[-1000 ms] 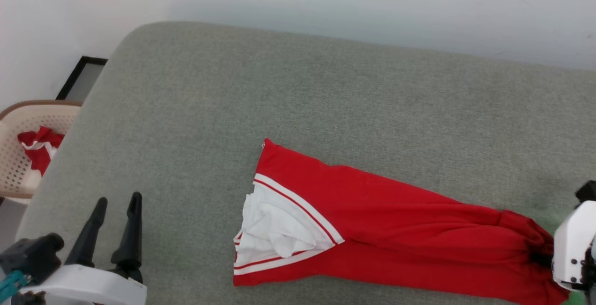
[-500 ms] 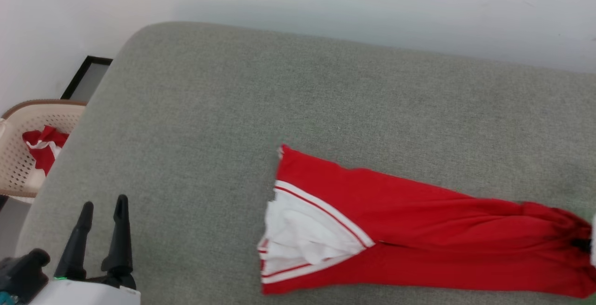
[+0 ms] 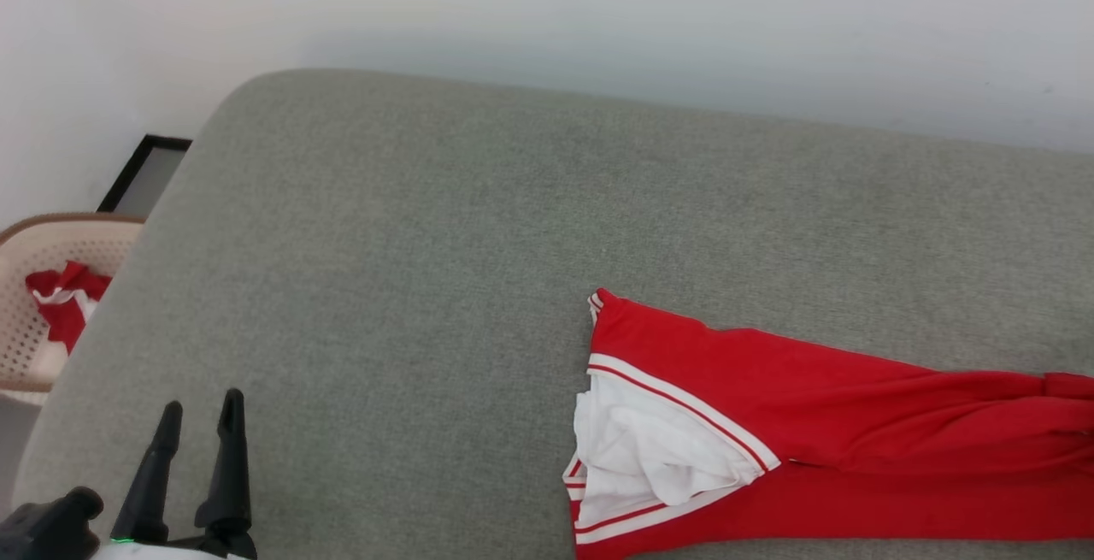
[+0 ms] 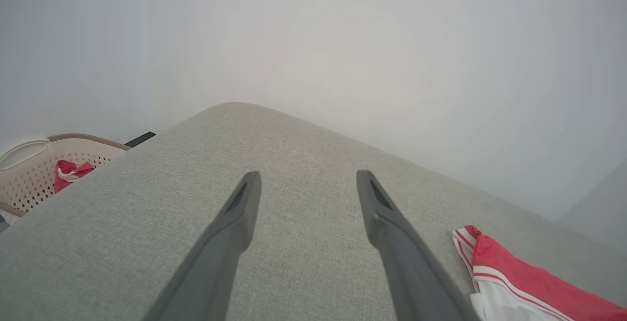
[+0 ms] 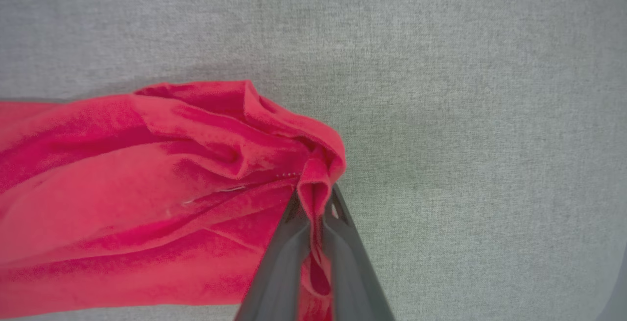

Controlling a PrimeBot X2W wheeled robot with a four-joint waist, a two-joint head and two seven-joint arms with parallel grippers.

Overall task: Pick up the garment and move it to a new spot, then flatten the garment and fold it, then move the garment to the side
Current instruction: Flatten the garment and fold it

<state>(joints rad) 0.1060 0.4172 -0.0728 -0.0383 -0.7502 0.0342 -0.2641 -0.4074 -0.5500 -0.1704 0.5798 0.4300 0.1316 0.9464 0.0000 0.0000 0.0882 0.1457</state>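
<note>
**Item:** garment (image 3: pixel 820 423), red jersey, white sleeve showing at its left end.
**Location:** right part of the grey cushion (image 3: pixel 410 226), stretched out long, its far end running off my head view.
**Change logged:** within the last second it slid rightward across the cushion, further from the basket (image 3: pixel 21 329).
**Right gripper** (image 5: pixel 316 198): clamped on a bunched red edge.
**Left gripper** (image 3: pixel 203 402): fingers spread, empty, over bare cushion.
**Status:** I judged the move to a new spot underway, with flattening and folding still ahead.

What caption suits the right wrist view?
Right pincer shut on a bunched fold of the garment lying on grey cushion.
</note>
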